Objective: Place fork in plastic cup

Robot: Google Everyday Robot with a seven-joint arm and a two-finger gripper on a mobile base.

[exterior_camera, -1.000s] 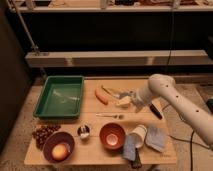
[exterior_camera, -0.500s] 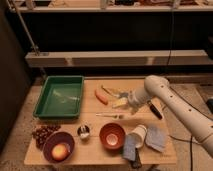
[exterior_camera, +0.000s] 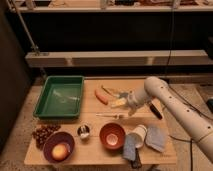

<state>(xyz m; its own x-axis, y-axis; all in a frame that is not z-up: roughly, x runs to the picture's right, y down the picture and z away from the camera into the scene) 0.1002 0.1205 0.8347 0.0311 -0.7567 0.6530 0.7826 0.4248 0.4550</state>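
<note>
The fork (exterior_camera: 111,116) is a thin silver piece lying flat on the wooden table (exterior_camera: 90,112), just behind the orange bowl (exterior_camera: 112,136). The plastic cup (exterior_camera: 139,135) is whitish and stands right of the orange bowl, near the table's front. My gripper (exterior_camera: 130,106) hangs from the white arm (exterior_camera: 165,97) that comes in from the right. It is low over the table, just right of and behind the fork's right end.
A green tray (exterior_camera: 60,95) sits at back left. A carrot (exterior_camera: 101,96), a black-handled knife (exterior_camera: 156,110), a small metal cup (exterior_camera: 83,131), a purple bowl (exterior_camera: 58,147) holding fruit, grapes (exterior_camera: 42,134) and grey cloths (exterior_camera: 154,138) share the table.
The arm has swung left and down, bringing my gripper closer to the fork. The objects on the table have not moved.
</note>
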